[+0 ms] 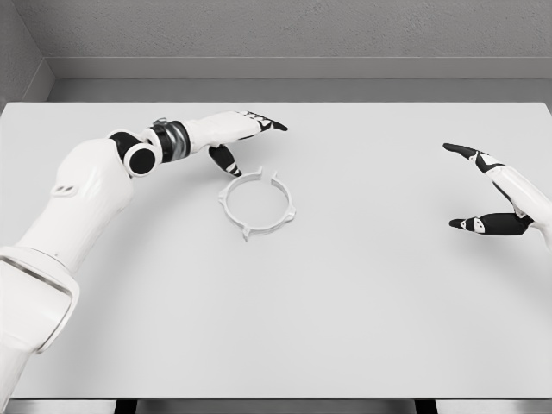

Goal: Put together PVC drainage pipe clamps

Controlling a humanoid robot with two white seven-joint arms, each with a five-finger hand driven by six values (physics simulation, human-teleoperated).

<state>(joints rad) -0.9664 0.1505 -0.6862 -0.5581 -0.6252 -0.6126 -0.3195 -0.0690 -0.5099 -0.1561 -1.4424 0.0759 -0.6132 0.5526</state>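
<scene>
Left arm [60, 224], nearest item, lower left of frame: white shell, rising diagonally to a black-banded wrist at upper centre-left. Left hand [231, 134]: fingers extended and relaxed, grasping nothing, thumb angled down toward the ring's upper-left rim, just beside it; contact cannot be confirmed. Pipe clamp ring [257, 203]: one white open hoop with small outward lugs, lying flat on the table [362, 328] slightly left of frame centre, directly below the left hand. Right hand [496, 194]: right edge of frame, fingers spread, thumb apart, empty, well clear of the ring. No second clamp part or pipe visible. Step judged in hand: left-hand approach to grasp the ring. Handling note: lower the hand so thumb and fingers straddle the rim between lugs, pinch across the thin wall rather than press down, since a light hoop on a smooth top is likely to skate sideways; close gently and lift level.
</scene>
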